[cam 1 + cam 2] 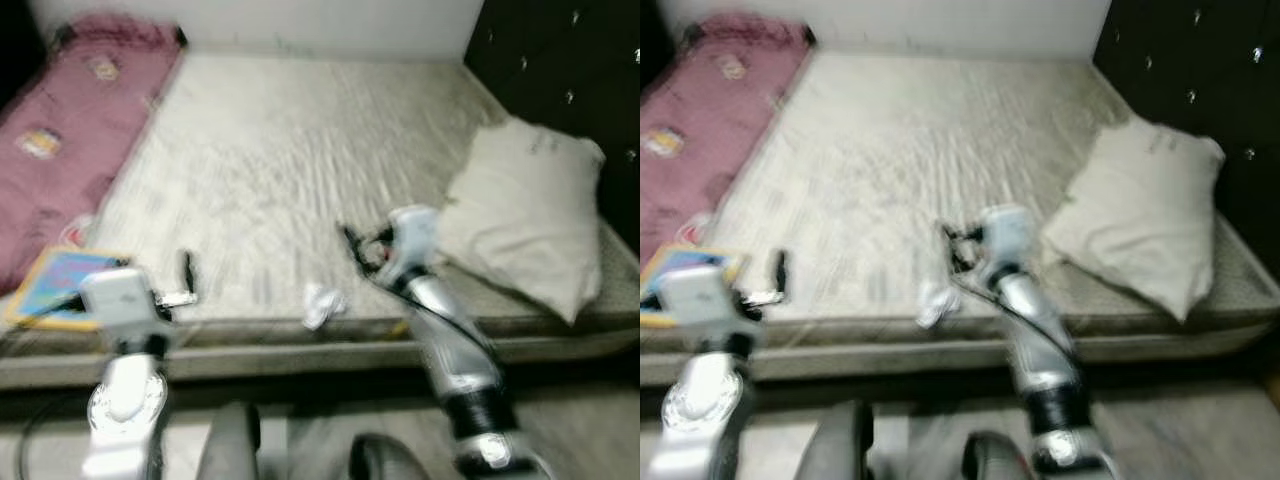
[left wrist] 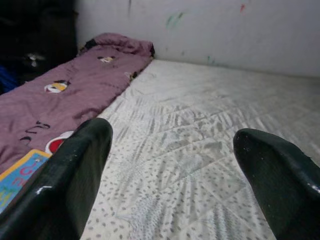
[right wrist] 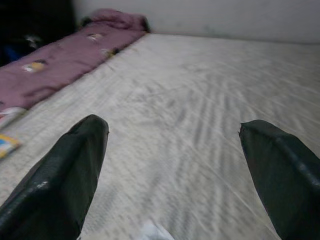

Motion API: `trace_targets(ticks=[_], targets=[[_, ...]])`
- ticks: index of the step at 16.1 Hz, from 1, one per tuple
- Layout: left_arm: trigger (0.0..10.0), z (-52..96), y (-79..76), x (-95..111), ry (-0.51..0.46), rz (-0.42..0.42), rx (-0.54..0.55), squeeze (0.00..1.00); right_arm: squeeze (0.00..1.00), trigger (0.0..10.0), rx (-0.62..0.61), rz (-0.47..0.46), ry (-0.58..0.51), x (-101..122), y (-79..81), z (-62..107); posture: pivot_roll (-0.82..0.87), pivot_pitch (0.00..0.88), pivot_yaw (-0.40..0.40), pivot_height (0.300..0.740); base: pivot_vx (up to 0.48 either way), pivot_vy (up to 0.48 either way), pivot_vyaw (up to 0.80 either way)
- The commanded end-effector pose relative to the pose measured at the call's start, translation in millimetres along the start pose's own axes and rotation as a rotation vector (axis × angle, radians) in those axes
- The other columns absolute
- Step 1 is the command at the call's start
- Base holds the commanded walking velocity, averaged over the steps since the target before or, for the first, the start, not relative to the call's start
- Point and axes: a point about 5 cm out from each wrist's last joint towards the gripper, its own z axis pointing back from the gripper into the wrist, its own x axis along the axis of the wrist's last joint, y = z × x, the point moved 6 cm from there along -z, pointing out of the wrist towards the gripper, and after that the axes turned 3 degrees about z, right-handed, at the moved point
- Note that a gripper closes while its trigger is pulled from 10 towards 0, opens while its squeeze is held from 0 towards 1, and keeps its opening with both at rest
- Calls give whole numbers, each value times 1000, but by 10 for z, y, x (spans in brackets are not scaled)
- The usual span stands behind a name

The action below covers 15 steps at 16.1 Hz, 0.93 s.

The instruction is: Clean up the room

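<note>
A crumpled white scrap point(image 1: 322, 303) lies at the front edge of the pale quilted mattress point(image 1: 280, 160). My right gripper point(image 1: 355, 248) hovers open just behind and to the right of it; between its spread fingers point(image 3: 75, 165) there is nothing. My left gripper point(image 1: 185, 278) is open well above the mattress near its front left, with nothing between its fingers point(image 2: 75, 170). A colourful book point(image 1: 58, 283) lies by the left arm, partly on the purple blanket point(image 1: 70, 130).
A cream pillow point(image 1: 530, 215) leans at the right against a dark tufted headboard point(image 1: 570, 70). A white wall point(image 2: 210, 30) runs behind the bed. Bare floor shows below the bed's front edge point(image 1: 300, 345). The eye views are blurred.
</note>
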Motion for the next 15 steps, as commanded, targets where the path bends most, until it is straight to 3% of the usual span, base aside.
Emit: trace_targets(ticks=[1,3,5,9,15], targets=[[10000,-2,-140,26,-10,17,-50,0,0,10000,-48,12,17,-47,-191,63,15,0,-55,642,349,0,0],[10000,-6,-145,17,-6,13,-48,0,0,10000,-38,28,15,-43,-171,56,15,0,-55,642,366,0,0],[10000,-7,-143,13,-3,15,-47,0,0,10000,-34,36,19,-50,-158,54,15,0,-55,642,426,0,800],[10000,-19,-103,-36,21,20,-12,0,0,10000,-45,10,22,-63,-201,59,15,0,-58,642,0,0,0],[10000,39,-105,-38,34,33,20,0,0,10000,50,4,46,-125,-29,96,32,0,-68,617,0,0,0]])
